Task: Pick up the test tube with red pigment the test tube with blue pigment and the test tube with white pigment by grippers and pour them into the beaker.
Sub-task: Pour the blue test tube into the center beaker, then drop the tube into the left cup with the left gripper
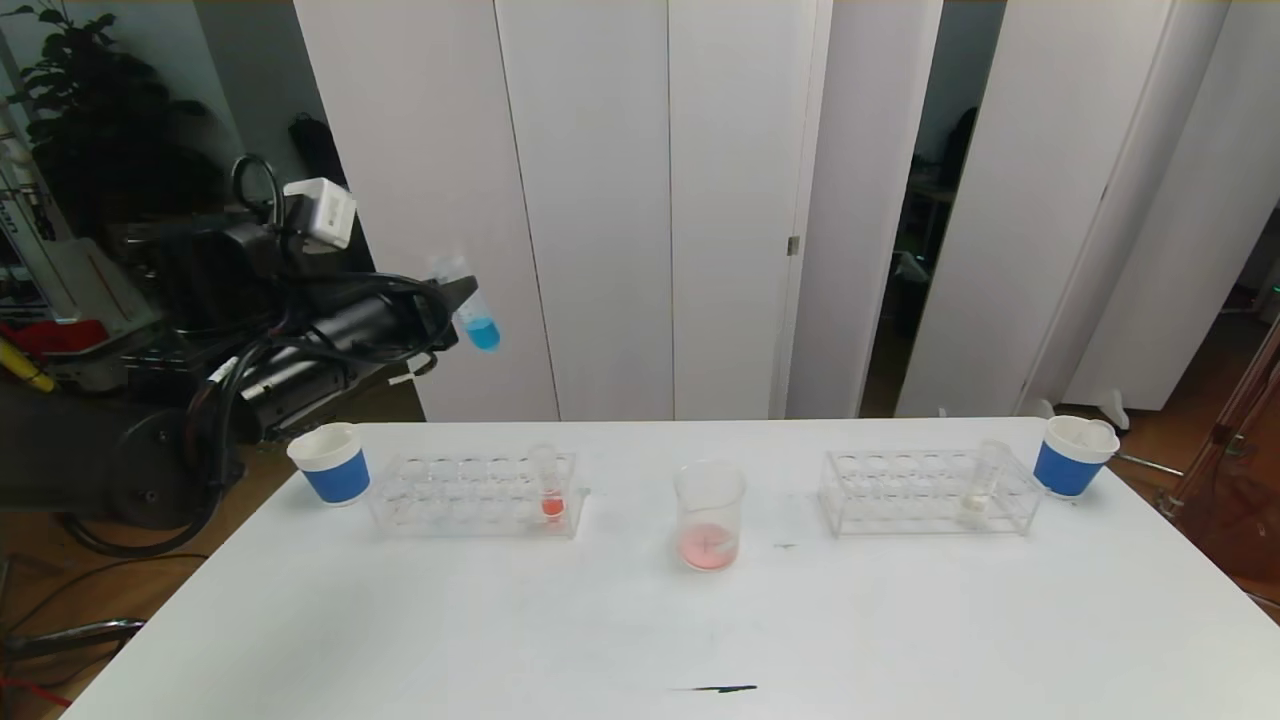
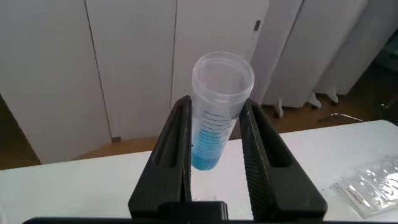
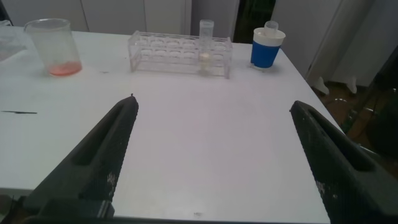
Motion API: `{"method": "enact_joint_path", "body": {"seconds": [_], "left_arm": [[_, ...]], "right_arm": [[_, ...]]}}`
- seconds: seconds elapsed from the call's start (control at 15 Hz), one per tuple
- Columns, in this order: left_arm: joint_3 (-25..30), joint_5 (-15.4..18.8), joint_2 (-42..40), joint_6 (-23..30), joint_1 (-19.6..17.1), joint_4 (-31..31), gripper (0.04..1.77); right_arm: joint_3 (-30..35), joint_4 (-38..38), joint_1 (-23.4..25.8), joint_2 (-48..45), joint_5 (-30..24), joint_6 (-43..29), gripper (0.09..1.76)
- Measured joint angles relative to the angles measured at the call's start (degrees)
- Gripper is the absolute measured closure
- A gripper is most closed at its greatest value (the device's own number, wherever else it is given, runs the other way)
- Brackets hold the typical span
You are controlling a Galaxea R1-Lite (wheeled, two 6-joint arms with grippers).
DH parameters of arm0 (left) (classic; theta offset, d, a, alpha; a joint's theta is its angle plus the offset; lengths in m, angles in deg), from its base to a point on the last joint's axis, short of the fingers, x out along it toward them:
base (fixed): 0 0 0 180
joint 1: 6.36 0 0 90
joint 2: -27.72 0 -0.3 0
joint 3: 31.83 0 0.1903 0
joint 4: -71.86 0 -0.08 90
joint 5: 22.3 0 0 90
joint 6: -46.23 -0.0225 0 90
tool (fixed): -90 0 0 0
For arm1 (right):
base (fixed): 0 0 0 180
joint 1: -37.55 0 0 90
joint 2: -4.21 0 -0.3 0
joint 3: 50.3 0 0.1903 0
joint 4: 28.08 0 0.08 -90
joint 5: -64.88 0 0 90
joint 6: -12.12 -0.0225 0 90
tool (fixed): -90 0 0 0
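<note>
My left gripper (image 1: 462, 300) is raised high over the table's far left side, shut on the test tube with blue pigment (image 1: 480, 322). In the left wrist view the blue tube (image 2: 214, 118) sits slightly tilted, mouth up, clamped between the black fingers (image 2: 177, 134). The test tube with red pigment (image 1: 548, 487) stands in the left rack (image 1: 470, 492). The test tube with white pigment (image 1: 983, 490) stands in the right rack (image 1: 925, 490). The beaker (image 1: 710, 500) stands mid-table with pink-red pigment at its bottom. My right gripper (image 3: 211, 106) hangs open over bare table, well short of the white tube (image 3: 206, 42) and the beaker (image 3: 53, 43).
A blue-banded paper cup (image 1: 330, 462) stands left of the left rack, another (image 1: 1073, 455) right of the right rack. A short black mark (image 1: 715, 688) lies near the table's front edge. White panels stand behind the table.
</note>
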Motion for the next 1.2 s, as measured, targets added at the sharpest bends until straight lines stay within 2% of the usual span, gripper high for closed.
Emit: {"method": "enact_joint_path", "body": {"seconds": [0.2,0.47,0.67,0.8,0.93,1.2], "left_arm": [[-3.51,1.05,1.55,-2.36,5.90,-0.05,1.24],[-5.02,1.37,6.56,-13.08,11.14,-1.95,1.24],[-5.39,1.38,12.29,-20.66,13.21,-11.90,1.24],[-6.05,1.38,16.40,-26.72,14.09,-16.09,1.24],[-6.92,1.65,19.96,-30.66,14.69,-19.90,1.24],[-7.75,7.35,25.60,-34.85,14.67,-26.76,1.24]], "right_arm": [[0.00,0.00,0.00,0.00,0.00,0.00,0.10],[0.00,0.00,0.00,0.00,0.00,0.01,0.10],[0.00,0.00,0.00,0.00,0.00,0.01,0.10],[0.00,0.00,0.00,0.00,0.02,0.01,0.10],[0.00,0.00,0.00,0.00,0.00,0.00,0.10],[0.00,0.00,0.00,0.00,0.02,0.00,0.10]]}}
